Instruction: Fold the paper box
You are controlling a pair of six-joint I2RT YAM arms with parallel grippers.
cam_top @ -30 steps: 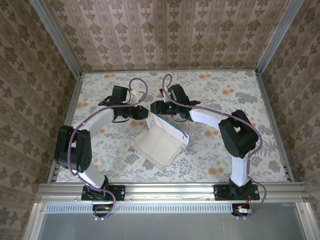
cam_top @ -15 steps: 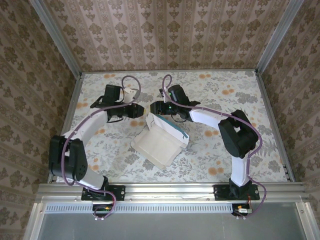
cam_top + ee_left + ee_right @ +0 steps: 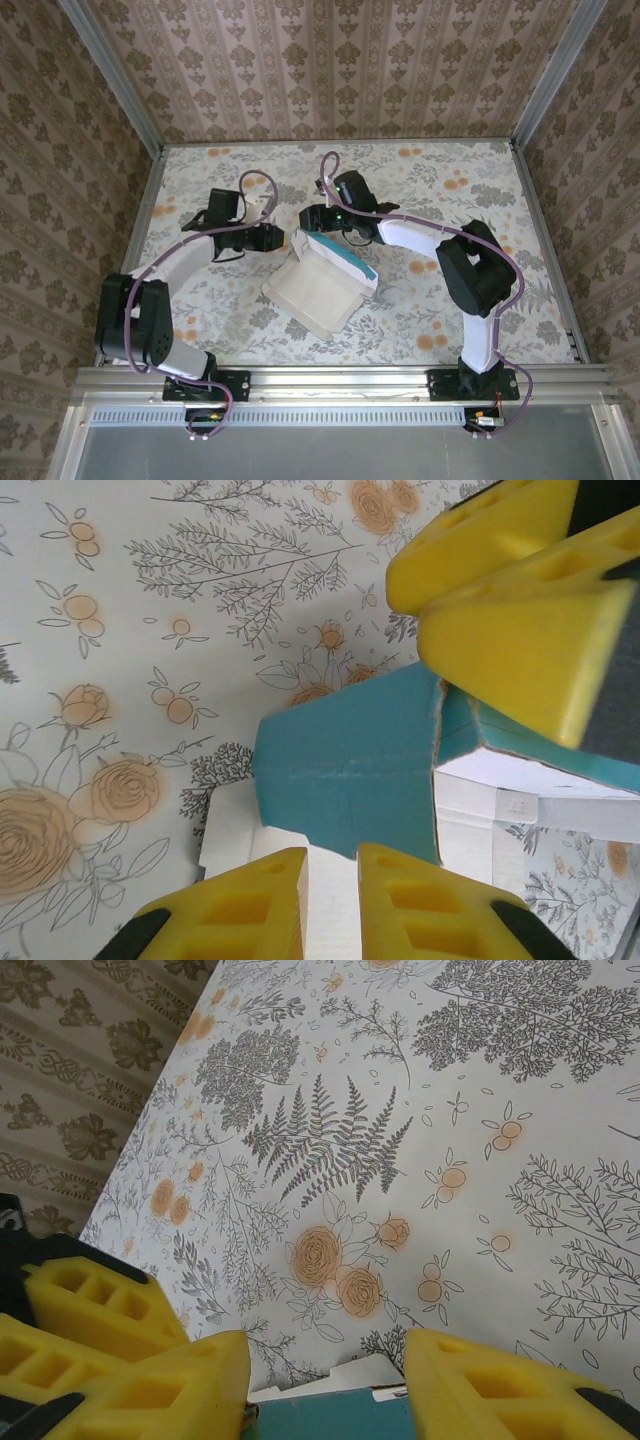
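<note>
floral tablecloth (image 3: 450, 180) under a paper box (image 3: 315, 290) that looks light and bendy, so i'd pinch flaps near creases; right gripper (image 3: 306, 218) gapes around its far edge, left gripper (image 3: 283, 238) can't tell.

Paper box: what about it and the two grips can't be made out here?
Top external: whether the right pincer touches the raised flap of the paper box; too small to tell.
Left wrist: whether the left pincer pinches card; the bottom edge cuts its fingers off.
Right wrist: the box below its top rim; cut off by the bottom edge.
</note>
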